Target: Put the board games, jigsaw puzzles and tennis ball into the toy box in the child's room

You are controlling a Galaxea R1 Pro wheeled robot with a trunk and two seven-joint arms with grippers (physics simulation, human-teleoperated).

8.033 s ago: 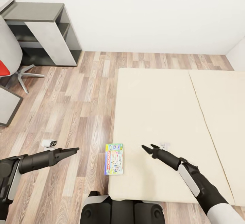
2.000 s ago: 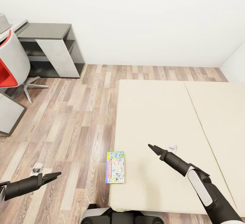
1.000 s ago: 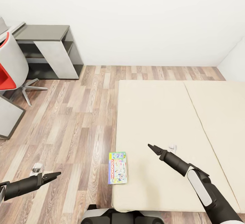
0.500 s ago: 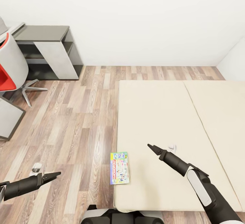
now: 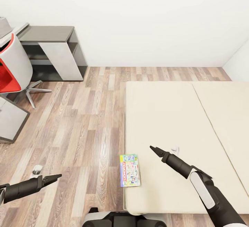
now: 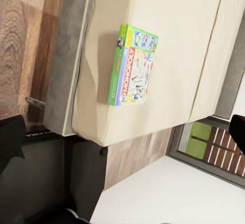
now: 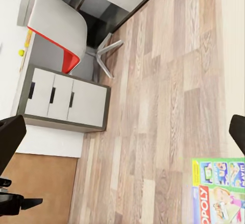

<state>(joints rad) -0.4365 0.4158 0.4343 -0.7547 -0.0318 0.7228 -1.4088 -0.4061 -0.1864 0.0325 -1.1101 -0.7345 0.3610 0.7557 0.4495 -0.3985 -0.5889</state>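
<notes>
A Monopoly board game [image 5: 129, 170] lies flat on the cream bed [image 5: 180, 123], at the bed's near left edge, its long side along that edge; in the left wrist view the same box [image 6: 132, 65] sits close to the mattress corner, its green border and the word MONOPOLY readable; in the right wrist view only a corner of the box [image 7: 217, 193] shows, beside the wood floor [image 7: 173, 106].

The right gripper [image 5: 154, 150] hovers over the bed, to the right of the box and apart from it, touching nothing; its fingers look close together at the tip in the head view, yet in the right wrist view the two dark fingertips [image 7: 10, 137] stand at opposite edges, so the jaws are spread wide and empty. The left gripper [image 5: 53, 178] hangs over the wood floor [image 5: 79, 123], well to the left of the box; its wrist view likewise has a fingertip [image 6: 11, 139] at each side, jaws wide, holding nothing.

Further out, a red and white swivel chair [image 5: 12, 71] stands by a grey shelf unit [image 5: 52, 52] against the white wall [image 5: 138, 16]; a grey drawer cabinet [image 7: 64, 101] shows beside the chair [image 7: 64, 35] in the right wrist view.
</notes>
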